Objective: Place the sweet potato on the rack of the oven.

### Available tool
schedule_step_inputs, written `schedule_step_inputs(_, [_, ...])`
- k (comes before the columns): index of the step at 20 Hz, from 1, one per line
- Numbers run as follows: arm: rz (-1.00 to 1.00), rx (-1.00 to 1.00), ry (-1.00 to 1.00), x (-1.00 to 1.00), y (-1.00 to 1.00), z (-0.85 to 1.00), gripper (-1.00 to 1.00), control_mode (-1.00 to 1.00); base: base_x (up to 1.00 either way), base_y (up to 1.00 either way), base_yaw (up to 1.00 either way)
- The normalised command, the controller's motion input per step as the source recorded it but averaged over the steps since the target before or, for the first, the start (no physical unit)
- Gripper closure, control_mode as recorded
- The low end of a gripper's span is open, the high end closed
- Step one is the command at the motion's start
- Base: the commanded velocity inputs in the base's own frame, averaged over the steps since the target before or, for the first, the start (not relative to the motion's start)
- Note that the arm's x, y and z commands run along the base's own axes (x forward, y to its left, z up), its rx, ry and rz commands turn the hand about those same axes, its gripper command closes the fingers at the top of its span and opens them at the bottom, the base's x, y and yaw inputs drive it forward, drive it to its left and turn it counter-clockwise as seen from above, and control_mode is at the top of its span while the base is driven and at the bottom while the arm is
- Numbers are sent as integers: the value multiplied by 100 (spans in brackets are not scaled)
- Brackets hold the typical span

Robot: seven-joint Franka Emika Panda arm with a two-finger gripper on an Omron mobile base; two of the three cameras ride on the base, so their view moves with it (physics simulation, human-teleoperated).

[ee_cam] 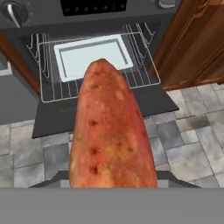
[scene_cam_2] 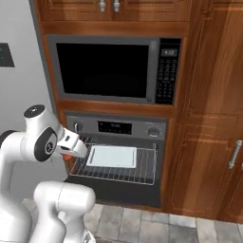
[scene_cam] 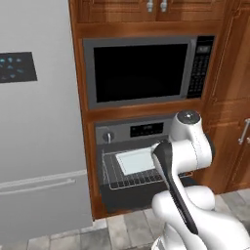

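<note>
Potato (ee_cam: 111,135) tip toward rack (ee_cam: 142,70)

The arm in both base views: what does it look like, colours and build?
The arm is glossy white with rounded, bulbous links. Dark grey to black bands run at the joints and down one link, and each joint carries a round grey cap. The gripper is a white, blocky hand. No cables are visible.

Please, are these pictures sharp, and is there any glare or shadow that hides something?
Left and right base views: soft, even light, no glare on the oven; the rack stays readable. Hand view: the sweet potato, very near, looks oversized and hides part of the tray.
</note>
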Motion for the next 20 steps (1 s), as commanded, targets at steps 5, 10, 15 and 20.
schedule_step_inputs(5, [0,0,0,0,0,0,100,100,28,76,-31])
schedule_step_inputs(10, [0,0,0,0,0,0,100,100,24,28,-4])
schedule_step_inputs(15, [0,0,0,0,0,0,100,100,58,0,1])
schedule_step_inputs(20, [0,0,0,0,0,0,100,100,58,29,0])
